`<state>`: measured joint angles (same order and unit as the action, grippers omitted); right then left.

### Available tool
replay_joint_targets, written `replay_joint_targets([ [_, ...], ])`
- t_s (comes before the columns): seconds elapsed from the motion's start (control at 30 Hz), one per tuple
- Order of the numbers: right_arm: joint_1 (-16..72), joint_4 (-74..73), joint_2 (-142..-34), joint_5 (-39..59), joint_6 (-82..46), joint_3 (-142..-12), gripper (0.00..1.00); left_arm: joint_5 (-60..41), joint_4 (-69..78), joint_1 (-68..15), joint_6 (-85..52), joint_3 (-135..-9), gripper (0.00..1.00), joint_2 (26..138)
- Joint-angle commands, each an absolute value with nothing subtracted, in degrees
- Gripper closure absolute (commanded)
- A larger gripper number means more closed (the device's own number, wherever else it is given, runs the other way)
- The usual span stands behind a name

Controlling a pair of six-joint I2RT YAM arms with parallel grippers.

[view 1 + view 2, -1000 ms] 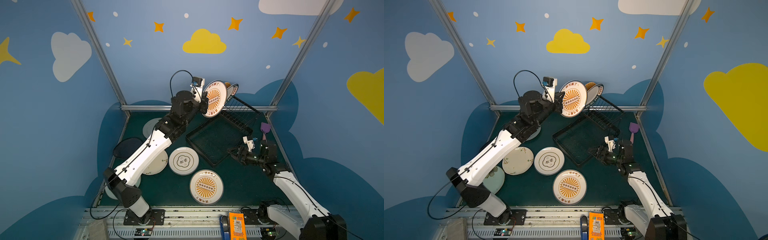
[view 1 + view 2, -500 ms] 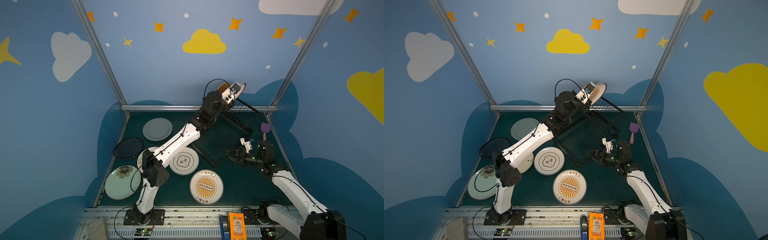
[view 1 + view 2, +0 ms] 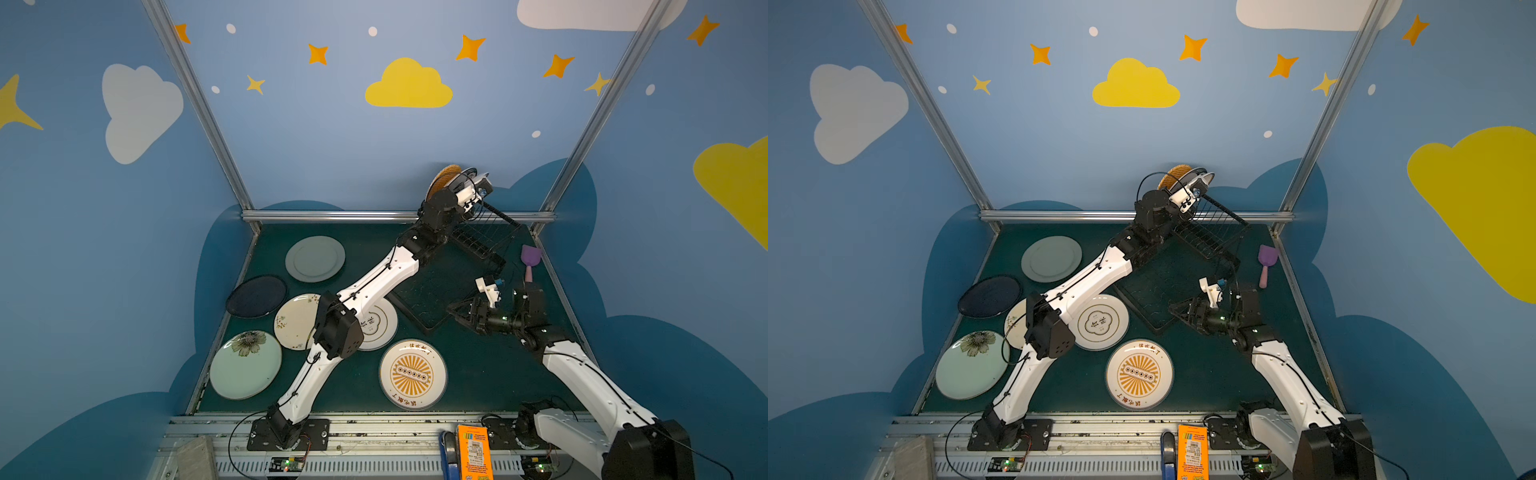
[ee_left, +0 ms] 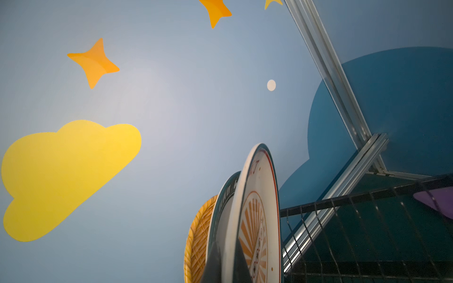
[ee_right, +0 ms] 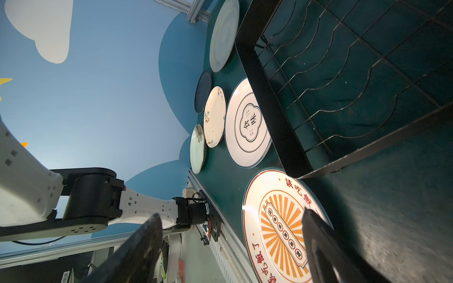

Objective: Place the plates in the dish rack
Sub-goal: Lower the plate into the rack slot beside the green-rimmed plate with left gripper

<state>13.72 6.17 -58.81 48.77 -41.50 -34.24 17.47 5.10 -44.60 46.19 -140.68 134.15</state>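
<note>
Left wrist view, looking up along a plate held on edge: the left gripper [image 4: 226,267] is closed tight on the rim of a white plate with an orange sunburst [image 4: 255,220]. Dark fingers [image 4: 213,264] press on either face of it. Just behind it stand two more plates, one with a teal lettered rim [image 4: 224,203] and one orange-patterned [image 4: 198,235], both upright at the raised end of the black wire dish rack [image 4: 343,201].

In both top views, the left arm stretches across the green table [image 3: 478,374] to that far end of the rack. Six plates lie flat on the table, among them a second sunburst plate [image 3: 412,375] near the rack's front corner. The right gripper [image 5: 232,227] hovers above that corner with its jaws spread wide and nothing between them.

The held plate's lower edge is hidden by the arm, so whether it has settled between the wires cannot be told.

Likely risks:
- If the jaws let go before the edge is seated, the plate could slide or tip forward into the flat tray.
- With so little gap, a sideways nudge could knock the teal-rimmed plate against the orange one.
- Pushing down at the reach's far end might shift the light wire rack.
</note>
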Motion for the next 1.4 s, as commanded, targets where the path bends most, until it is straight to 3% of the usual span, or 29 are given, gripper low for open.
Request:
replay_joint_targets([
  [0.0,13.97,8.39,-58.01,49.71,-39.91,-34.04,0.13,18.45,11.71,-43.99,48.16,-142.85,0.96,134.44],
  [1.37,13.93,12.23,-59.85,48.87,-37.01,-34.37,0.13,17.75,11.43,-42.44,44.68,-141.99,0.96,139.10],
])
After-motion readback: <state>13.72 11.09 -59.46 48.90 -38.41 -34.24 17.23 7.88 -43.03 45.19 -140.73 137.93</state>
